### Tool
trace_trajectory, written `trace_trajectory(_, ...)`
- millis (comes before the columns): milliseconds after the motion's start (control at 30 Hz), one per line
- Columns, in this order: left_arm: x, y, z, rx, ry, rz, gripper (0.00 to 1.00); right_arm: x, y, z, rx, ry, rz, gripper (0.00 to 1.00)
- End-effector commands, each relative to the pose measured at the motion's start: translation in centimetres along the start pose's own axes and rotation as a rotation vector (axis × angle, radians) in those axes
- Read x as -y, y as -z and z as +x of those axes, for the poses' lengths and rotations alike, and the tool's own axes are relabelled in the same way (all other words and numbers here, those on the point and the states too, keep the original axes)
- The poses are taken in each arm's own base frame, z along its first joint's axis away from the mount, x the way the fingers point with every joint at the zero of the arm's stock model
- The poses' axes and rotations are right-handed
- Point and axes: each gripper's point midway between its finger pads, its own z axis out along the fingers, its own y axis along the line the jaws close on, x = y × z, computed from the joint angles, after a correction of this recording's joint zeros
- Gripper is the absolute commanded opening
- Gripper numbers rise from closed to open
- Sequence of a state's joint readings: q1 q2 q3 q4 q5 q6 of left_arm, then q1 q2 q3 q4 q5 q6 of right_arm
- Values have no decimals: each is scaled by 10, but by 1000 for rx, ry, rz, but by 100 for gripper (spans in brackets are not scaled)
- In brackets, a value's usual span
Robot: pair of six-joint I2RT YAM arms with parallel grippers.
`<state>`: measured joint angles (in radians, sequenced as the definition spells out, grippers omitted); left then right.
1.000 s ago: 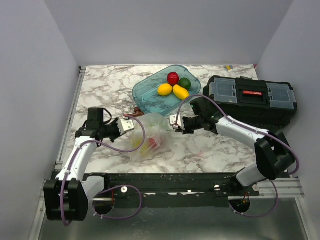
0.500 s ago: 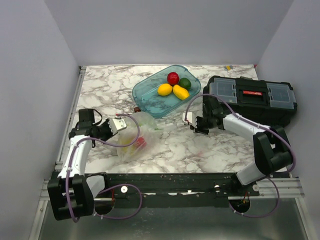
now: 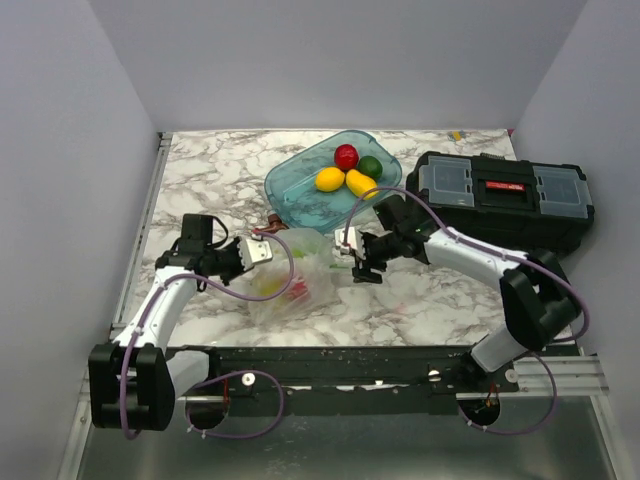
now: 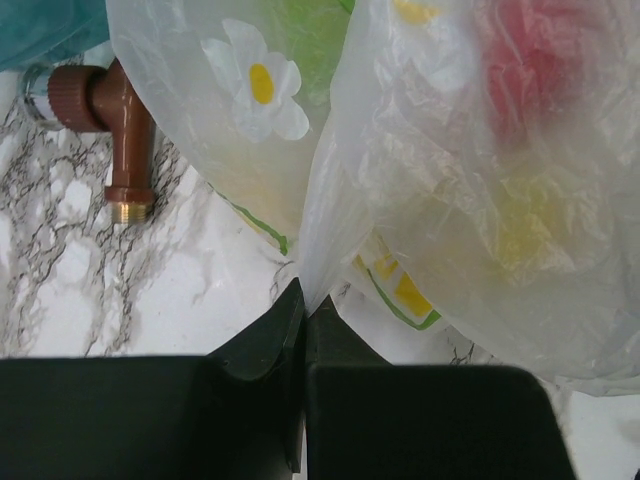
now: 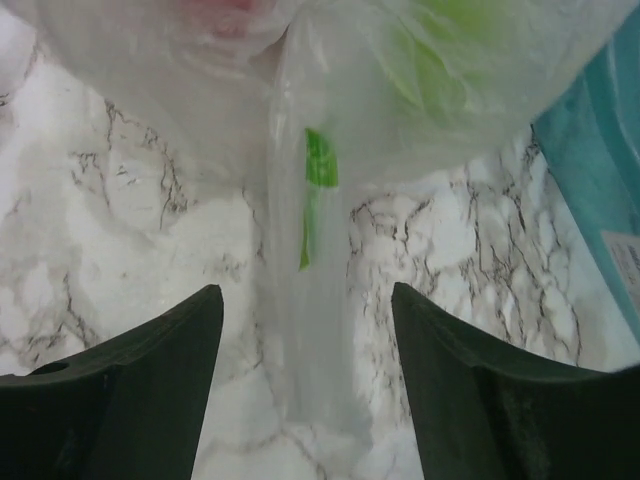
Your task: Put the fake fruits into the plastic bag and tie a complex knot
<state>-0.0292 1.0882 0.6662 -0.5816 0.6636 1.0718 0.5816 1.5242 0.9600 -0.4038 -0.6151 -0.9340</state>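
Observation:
The plastic bag lies on the marble between my arms, with red and yellow fake fruits blurred inside it. My left gripper is shut on a pinch of the bag's film at its left side. At the bag's right side my right gripper stands open, and a loose strip of the film runs down between its fingers, touching neither. More fake fruits lie in the teal tub: a red one, a green one and two lemons. No knot shows.
A black toolbox stands at the right behind my right arm. A brown pipe fitting lies on the marble just behind the bag, by the tub's near corner. The tub's edge shows behind my right gripper.
My right gripper let go of the bag's film and opened wide, swinging away to the right and back to the bag. My left gripper pulled the bag left, then brought it back.

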Motion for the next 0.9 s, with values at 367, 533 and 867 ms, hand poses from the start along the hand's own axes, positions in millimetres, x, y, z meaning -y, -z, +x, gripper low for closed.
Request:
trace_trajectory(367, -10, -1, -10, 28, 64, -11, 0, 8, -29, 55, -123, -82, 116, 1)
trace_trajectory(533, -14, 11, 31, -62, 62, -30, 0, -9, -5, 97, -227, -119, 119, 1)
trace_trajectory(867, 2, 17, 0, 9, 43, 9, 0, -5, 16, 78, -183, -152, 101, 1)
